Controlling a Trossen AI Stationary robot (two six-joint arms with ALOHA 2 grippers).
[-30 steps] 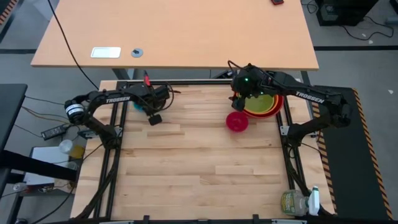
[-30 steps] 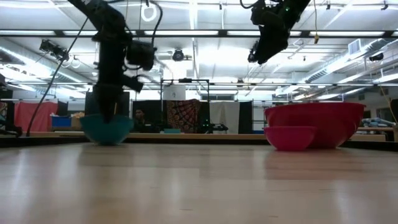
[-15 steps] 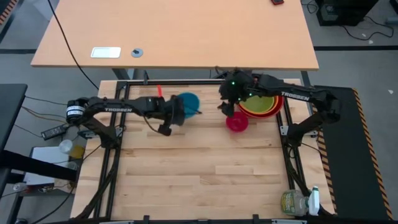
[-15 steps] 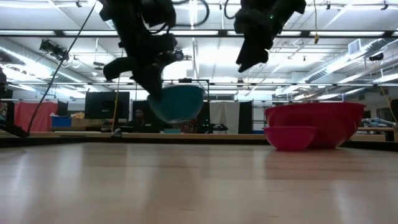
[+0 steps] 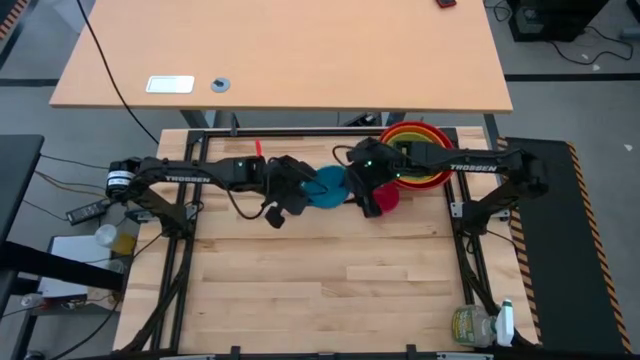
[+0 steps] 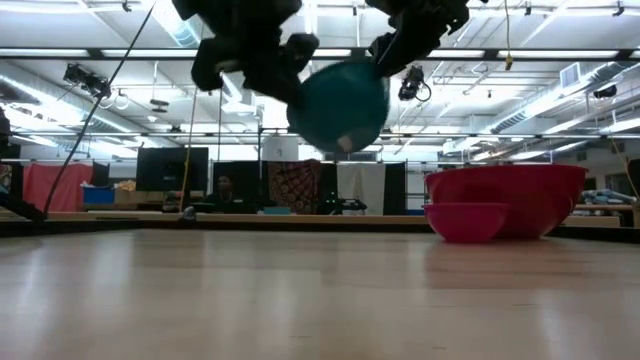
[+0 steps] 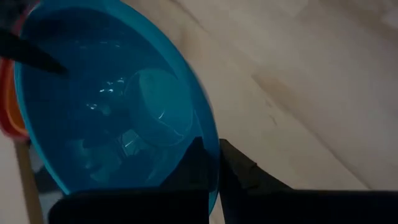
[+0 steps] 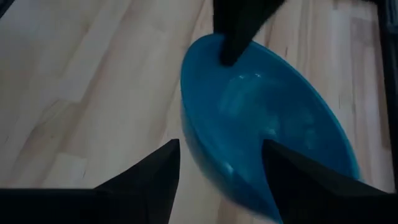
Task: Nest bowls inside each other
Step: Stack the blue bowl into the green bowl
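The blue bowl (image 5: 328, 185) hangs tilted in the air over the middle of the table's far half, high above the wood in the low view (image 6: 340, 105). My left gripper (image 7: 211, 155) is shut on its rim, coming from the left (image 5: 303, 192). My right gripper (image 8: 219, 149) is open at the bowl's opposite side (image 5: 360, 185). One of its fingers (image 8: 283, 171) stands over the bowl's inside and the other (image 8: 155, 174) outside the wall. The pink bowl (image 5: 388, 198) rests on the table beside a stack (image 5: 418, 140) of red, orange and yellow-green bowls. My left gripper pinches the blue bowl's rim (image 7: 213, 146), one finger inside the bowl and one outside. The fingers slant down from the table's left. The bowl is lifted clear and tipped on its side, its hollow turned up and away from the low camera. I cannot tell whether my right gripper touches the rim (image 8: 205, 165) it straddles.
The pink bowl (image 6: 465, 220) and the big red bowl (image 6: 510, 195) behind it stand at the far right. The table's black frame rail (image 5: 300, 133) runs along the far edge. Bare wood (image 5: 320, 280) fills the near half.
My left gripper has carried the blue bowl from the far left toward the table's middle, lifting it clear and rolling, so the bowl is tipped over on its side. My right gripper has left the stack, moving left and a little down to the blue bowl.
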